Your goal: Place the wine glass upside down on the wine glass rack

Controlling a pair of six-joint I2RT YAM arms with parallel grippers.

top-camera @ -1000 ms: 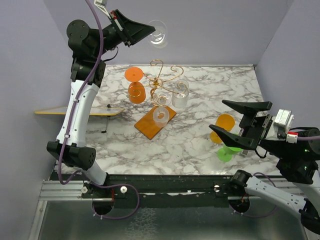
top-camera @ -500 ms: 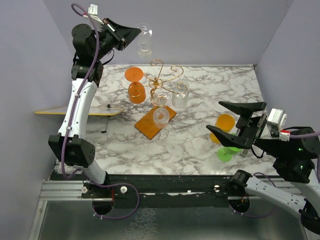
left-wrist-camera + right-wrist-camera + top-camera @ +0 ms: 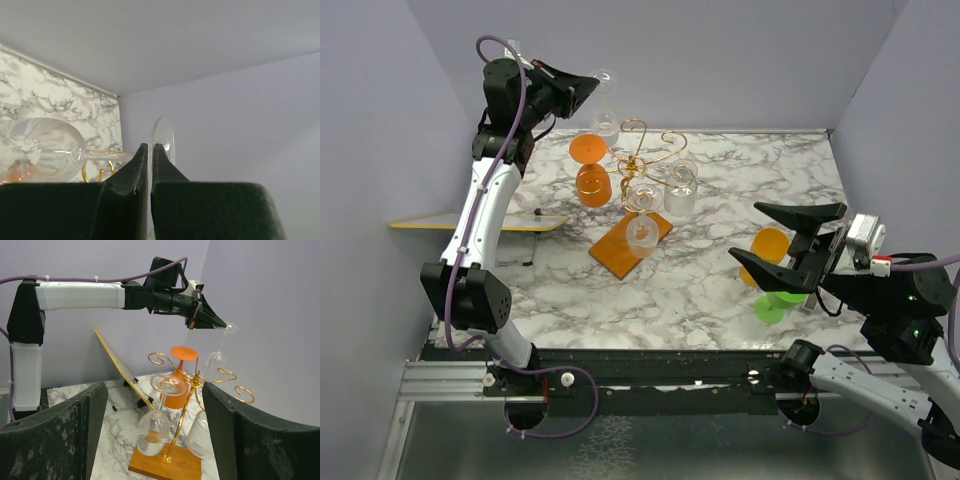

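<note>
A: I've swung the wine glass (image 3: 605,108) from sideways to bowl-down. The left gripper (image 3: 588,88) is clamped at its foot, and the glass hangs just behind the wine glass rack (image 3: 642,160).
B: Right gripper (image 3: 750,232)?
A: Jaws wide apart, holding nothing. I'd say hooking comes next.

At the top, the left gripper (image 3: 212,322) pinches the foot of a clear glass (image 3: 216,360), bowl hanging down. The gold rack (image 3: 186,390) stands in the lower middle, with other glasses (image 3: 155,425) on it. The right gripper (image 3: 155,385) has its fingers far apart at the bottom corners.
</note>
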